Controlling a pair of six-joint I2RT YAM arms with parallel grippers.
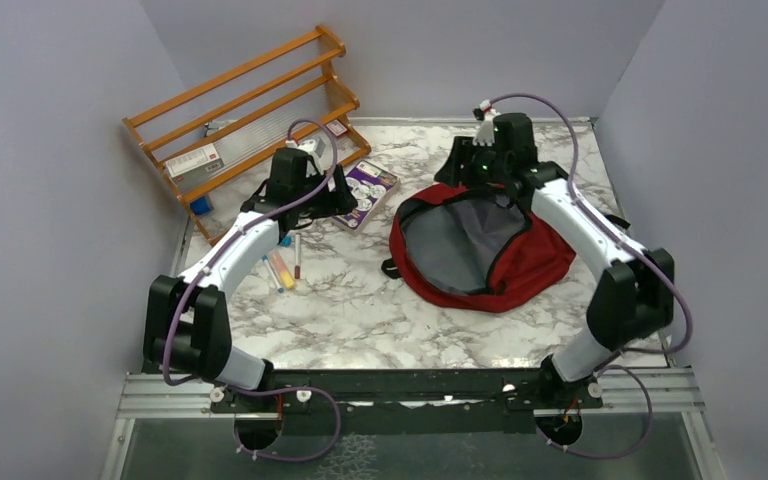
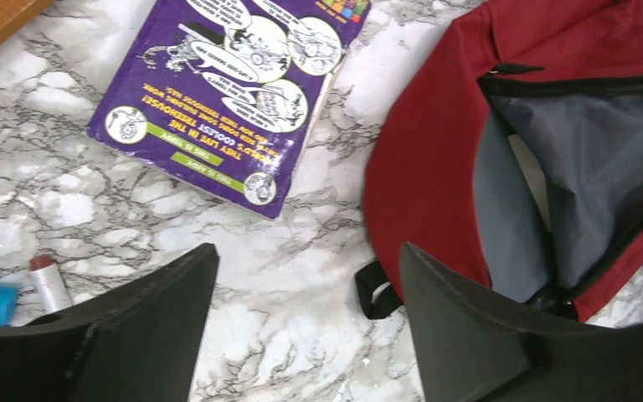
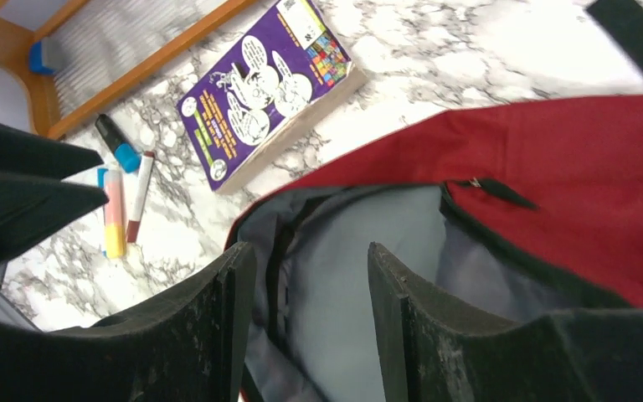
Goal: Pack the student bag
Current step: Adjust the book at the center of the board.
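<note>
Grey-veined white marble tabletop point(image 1: 360, 320) fills a booth with plain lilac walls point(image 1: 50, 150). Over it the left gripper point(image 2: 308, 251) hangs with jaws spread and nothing between them. The right gripper point(image 3: 310, 249), likewise spread and empty, hovers above the gaping grey-lined mouth of the dark red fabric backpack point(image 3: 552, 159), which lies right of centre, seemingly opened up for loading. Just beside the bag lies a purple cartoon-covered paperback book point(image 2: 218, 92); loose markers point(image 1: 285, 265) and an orange wooden rack point(image 1: 250, 110) sit farther left.

Black-jointed white arms point(image 1: 225, 255) (purple cables point(image 1: 532, 96)), black wedge fingers point(image 2: 469, 335)
</note>
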